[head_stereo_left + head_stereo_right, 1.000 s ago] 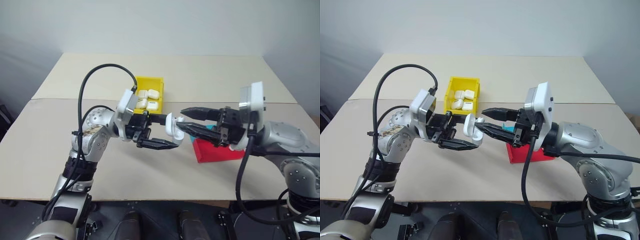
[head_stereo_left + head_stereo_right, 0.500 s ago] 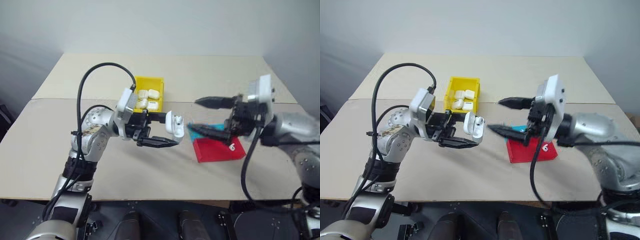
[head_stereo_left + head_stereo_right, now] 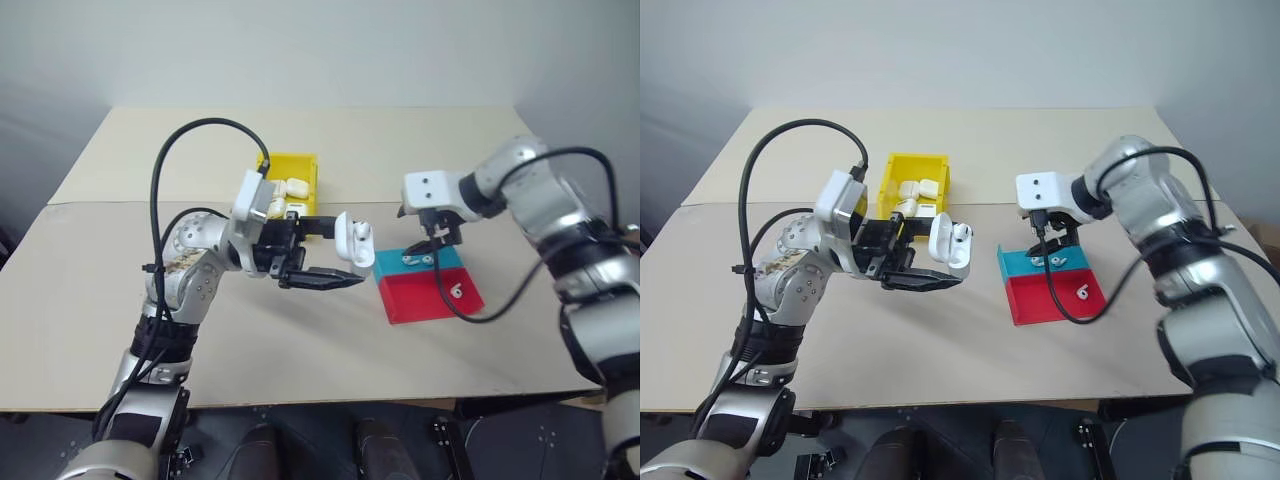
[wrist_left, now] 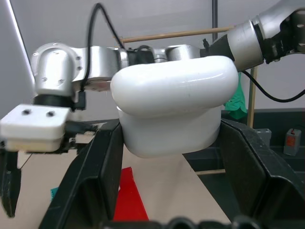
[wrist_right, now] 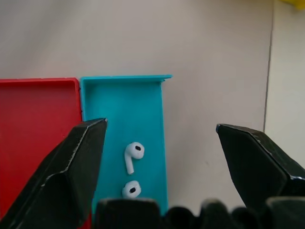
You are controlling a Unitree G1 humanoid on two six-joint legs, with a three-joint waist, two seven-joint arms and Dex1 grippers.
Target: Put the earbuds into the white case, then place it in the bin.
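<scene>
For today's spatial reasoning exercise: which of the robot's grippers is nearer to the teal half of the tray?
The right. The right gripper hangs just above the teal half of the tray, over two earbuds. The left gripper is off to the tray's left, holding the white case.

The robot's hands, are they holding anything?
The left gripper squeezes the white case by its lower half, lid open. The right gripper holds nothing, open above the earbuds.

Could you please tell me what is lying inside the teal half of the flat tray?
Two tiny glossy white plastic earbuds lie in the flat teal-and-red plastic tray, on its teal half. The open right gripper hovers above them. Its black fingers hide part of the tray's far edge.
</scene>
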